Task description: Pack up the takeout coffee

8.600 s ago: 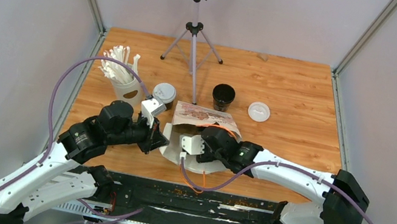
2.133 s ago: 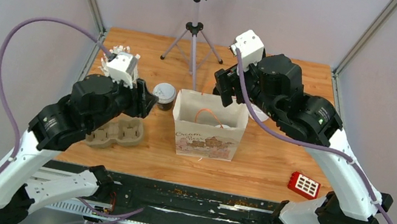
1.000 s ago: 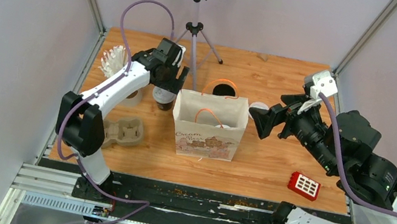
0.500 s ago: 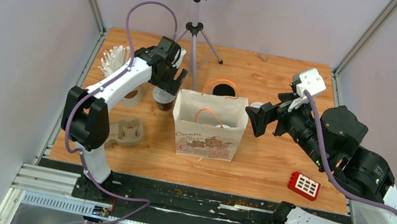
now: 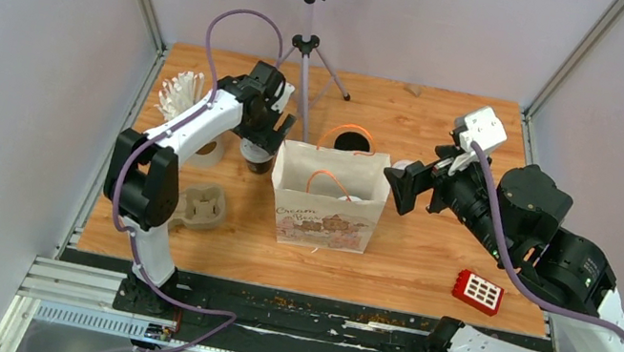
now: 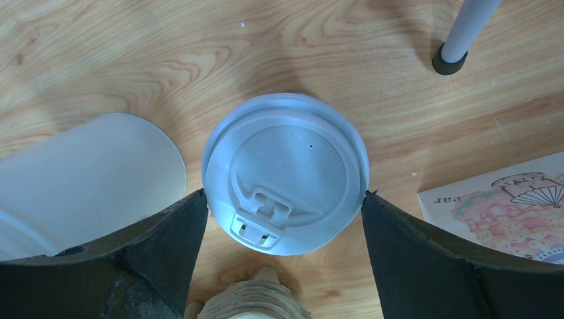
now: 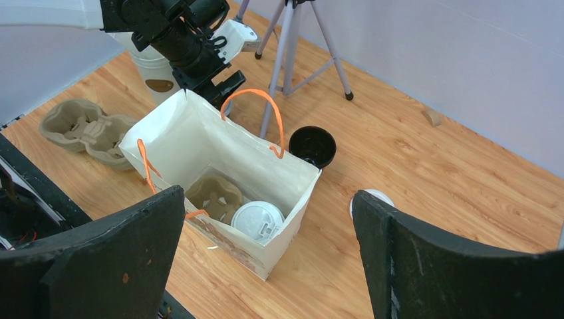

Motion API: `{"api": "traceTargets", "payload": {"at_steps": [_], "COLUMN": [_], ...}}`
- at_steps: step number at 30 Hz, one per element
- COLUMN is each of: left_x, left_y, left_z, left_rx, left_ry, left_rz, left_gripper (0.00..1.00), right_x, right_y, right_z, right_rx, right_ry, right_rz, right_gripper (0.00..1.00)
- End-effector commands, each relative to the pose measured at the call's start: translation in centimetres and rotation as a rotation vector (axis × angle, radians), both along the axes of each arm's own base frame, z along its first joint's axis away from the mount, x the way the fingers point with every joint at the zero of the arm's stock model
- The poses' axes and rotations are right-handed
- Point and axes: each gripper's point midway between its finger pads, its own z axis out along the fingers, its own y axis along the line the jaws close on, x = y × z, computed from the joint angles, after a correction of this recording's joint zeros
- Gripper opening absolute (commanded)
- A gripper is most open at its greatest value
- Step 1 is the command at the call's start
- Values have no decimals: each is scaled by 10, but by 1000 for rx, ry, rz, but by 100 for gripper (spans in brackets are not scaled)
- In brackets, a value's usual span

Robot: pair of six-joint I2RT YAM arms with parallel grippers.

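Lidded cup (image 6: 286, 174) hemmed: straw cup (image 6: 86, 176) just left, bag (image 6: 505, 206) right, tripod leg (image 6: 469, 23) beyond; bag mouth open.

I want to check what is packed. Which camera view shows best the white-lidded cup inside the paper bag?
The right wrist view: it looks into the white paper bag, where the cup shows its whole round white lid. The top external view shows the bag, not clearly the cup; the left wrist view only a bag corner.

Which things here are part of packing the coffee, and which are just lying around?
For the job: lidded cup, lidless cup, loose lid, bagged cup, paper bag, carrier tray.
Lying about: red box, tripod, straw cup.
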Motion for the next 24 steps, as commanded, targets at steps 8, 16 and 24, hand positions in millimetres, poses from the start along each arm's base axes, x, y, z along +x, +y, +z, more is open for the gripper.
{"api": "traceTargets", "payload": {"at_steps": [8, 16, 24], "left_x": [1, -19, -65], "left_y": [0, 2, 5], "left_z": [-5, 14, 42], "left_rx": [-6, -18, -96], "left_ry": [31, 67, 73], "left_rz": [-35, -46, -49], "left_gripper": [84, 71, 69], "right_x": [0, 0, -2], "right_y": [-2, 4, 15], "right_z": [9, -3, -24], "right_rx": [25, 19, 29], "right_ry": [-40, -20, 49], "right_rz": [-5, 9, 33], "right_gripper": [96, 96, 96]}}
